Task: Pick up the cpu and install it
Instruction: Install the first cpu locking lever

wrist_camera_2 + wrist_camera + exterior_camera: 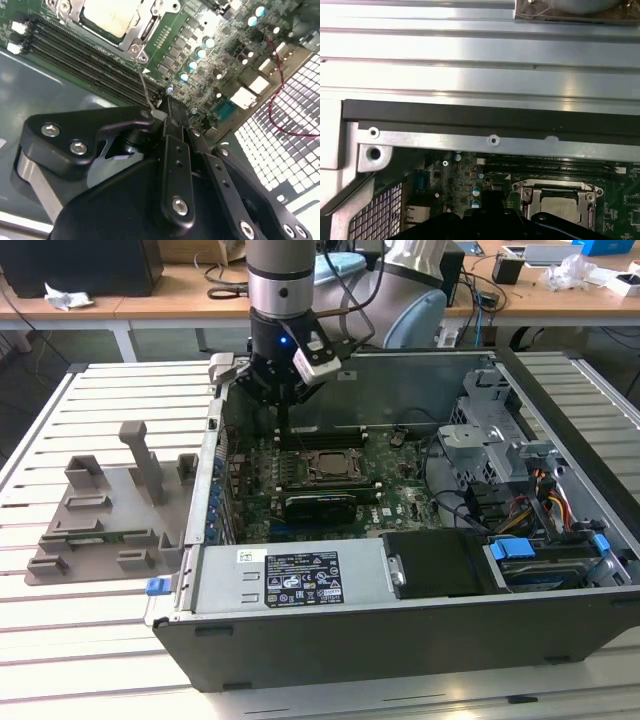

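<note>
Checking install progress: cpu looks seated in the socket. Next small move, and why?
Probably ease the socket lever down toward its latch. The cpu already lies inside the socket frame, while the thin lever stands up off the motherboard with its end at the gripper.

The cpu [107, 17], seated in its socket [142, 30], is cut off by the frame's edge in the second wrist view; in the first wrist view the arm's dark body hides the near side of the cpu [559, 206]. The gripper [167, 112] closes to a tip whose fingers cannot be told apart. In the exterior view the arm [280, 285] runs out of frame.
</note>
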`<state>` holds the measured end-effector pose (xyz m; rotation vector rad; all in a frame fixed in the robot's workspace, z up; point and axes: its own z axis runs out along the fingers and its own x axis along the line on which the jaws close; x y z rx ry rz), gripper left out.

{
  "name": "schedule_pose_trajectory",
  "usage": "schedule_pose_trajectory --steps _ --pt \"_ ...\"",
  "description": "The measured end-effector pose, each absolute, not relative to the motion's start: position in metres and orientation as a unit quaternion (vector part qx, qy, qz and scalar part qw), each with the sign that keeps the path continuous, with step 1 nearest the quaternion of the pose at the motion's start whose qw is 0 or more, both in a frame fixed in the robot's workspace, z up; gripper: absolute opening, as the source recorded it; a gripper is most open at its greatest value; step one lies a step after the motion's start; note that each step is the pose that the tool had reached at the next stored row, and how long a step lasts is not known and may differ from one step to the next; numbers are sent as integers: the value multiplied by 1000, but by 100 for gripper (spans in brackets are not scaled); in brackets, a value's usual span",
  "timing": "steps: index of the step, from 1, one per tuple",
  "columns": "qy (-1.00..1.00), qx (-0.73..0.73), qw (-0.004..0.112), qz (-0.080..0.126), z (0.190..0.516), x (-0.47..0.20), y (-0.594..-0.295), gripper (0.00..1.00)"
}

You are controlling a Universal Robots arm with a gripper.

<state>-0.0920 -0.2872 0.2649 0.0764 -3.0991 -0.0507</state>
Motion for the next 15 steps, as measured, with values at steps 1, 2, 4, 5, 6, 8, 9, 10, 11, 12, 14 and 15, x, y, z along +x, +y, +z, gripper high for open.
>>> schedule_pose_trajectory --steps 1,2,4,5,6,8,9,10,11,12,14,15 --pt "-999 25 21 -16 265 -86 -287 11" --pt "-999 24 22 -16 265 -81 -287 11" --pt "-999 24 25 -17 265 -68 -287 11" --pt "-999 24 27 -17 264 -60 -287 11" --pt "-999 25 30 -17 263 -55 -287 11" --pt "-999 24 33 -17 262 -46 -287 11" --pt "-999 24 35 -17 261 -42 -287 11" --pt "-999 24 37 -17 259 -35 -287 11" --pt "-999 24 39 -17 258 -27 -287 11" --pt "-999 24 41 -18 256 -20 -287 11" --pt "-999 25 42 -18 249 -17 -287 11" --pt "-999 28 42 -18 247 -19 -287 11"
